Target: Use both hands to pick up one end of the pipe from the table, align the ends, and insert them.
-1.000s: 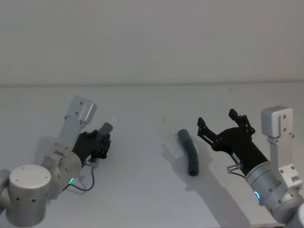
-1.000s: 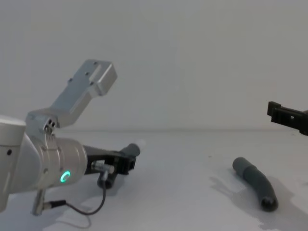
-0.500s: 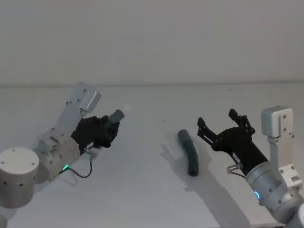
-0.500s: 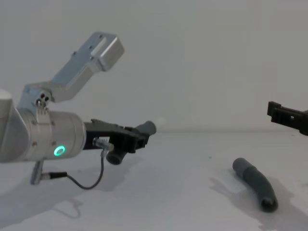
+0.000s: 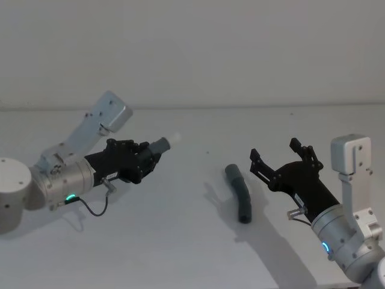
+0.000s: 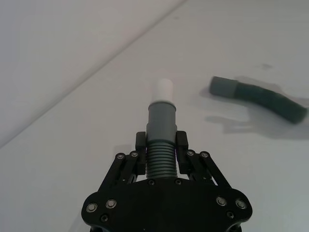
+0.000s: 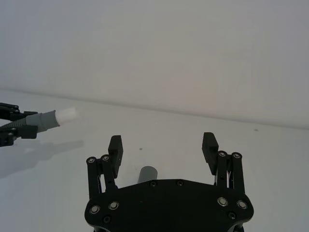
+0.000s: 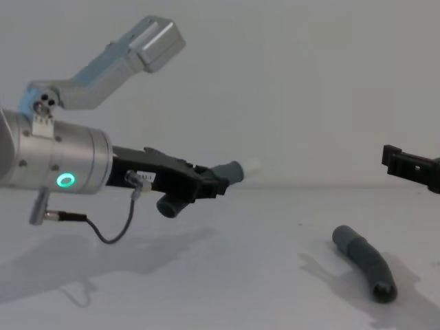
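Mid-left, the left gripper [image 5: 144, 159] pinches the white-tipped hose piece [image 5: 160, 146]. Lower right, the right gripper [image 5: 274, 149] is spread beside the grey hose piece [image 5: 239, 192].

The head view looks forward and down from high up onto the white table [image 5: 180, 241]. The left tool [image 5: 143, 158] is at about 9 o'clock and the right tool [image 5: 274, 149] at 3 o'clock. The chest view sits lower and looks almost level across the table, so the left arm shows large and near at 9 o'clock. Both views share the loose pipe piece [image 5: 239, 192], near 4 o'clock in each. The left wrist view looks out along its own tool, close behind the held pipe piece [image 6: 161, 130], with the loose pipe piece farther off. The right wrist view faces the far wall over its tool and shows the held pipe piece at a distance.
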Robot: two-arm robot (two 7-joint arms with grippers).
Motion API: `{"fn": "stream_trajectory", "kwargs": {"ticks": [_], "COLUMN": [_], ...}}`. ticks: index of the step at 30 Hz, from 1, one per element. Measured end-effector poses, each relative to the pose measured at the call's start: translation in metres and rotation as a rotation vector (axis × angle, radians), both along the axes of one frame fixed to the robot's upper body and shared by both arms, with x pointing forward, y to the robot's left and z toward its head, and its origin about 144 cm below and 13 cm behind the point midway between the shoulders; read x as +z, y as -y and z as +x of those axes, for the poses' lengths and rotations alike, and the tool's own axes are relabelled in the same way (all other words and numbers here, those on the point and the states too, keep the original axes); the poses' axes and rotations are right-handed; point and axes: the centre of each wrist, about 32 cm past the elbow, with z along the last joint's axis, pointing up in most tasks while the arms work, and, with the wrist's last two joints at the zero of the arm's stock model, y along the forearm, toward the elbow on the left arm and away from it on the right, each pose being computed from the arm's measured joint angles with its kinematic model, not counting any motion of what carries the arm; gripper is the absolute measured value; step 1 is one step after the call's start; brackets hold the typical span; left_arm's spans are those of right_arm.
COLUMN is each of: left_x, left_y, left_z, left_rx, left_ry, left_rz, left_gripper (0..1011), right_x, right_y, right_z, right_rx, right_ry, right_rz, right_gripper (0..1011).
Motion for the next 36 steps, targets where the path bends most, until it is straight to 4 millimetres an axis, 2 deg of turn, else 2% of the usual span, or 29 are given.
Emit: {"fn": "stream_trajectory", "kwargs": {"ticks": [11, 21, 36], "left_x": [0.026, 0.058, 0.084], "left_y": [-0.015, -0.033, -0.058], "left_z": [0.013, 0.028, 0.045], "left_rx": [-0.165, -0.356, -0.559], "left_ry": [-0.046, -0.120, -0.194], "left_rz": [0.077, 0.180, 0.267], "left_gripper": [327, 327, 327], "right_x": [0.000, 0.000, 0.000], "right_y": [0.000, 0.000, 0.000], "right_z": [0.000, 0.000, 0.000], "right_rx": [0.000, 0.000, 0.000], "right_ry": [0.000, 0.000, 0.000], "right_rz": [0.000, 0.000, 0.000], "right_gripper": [1000, 1000, 1000]}}
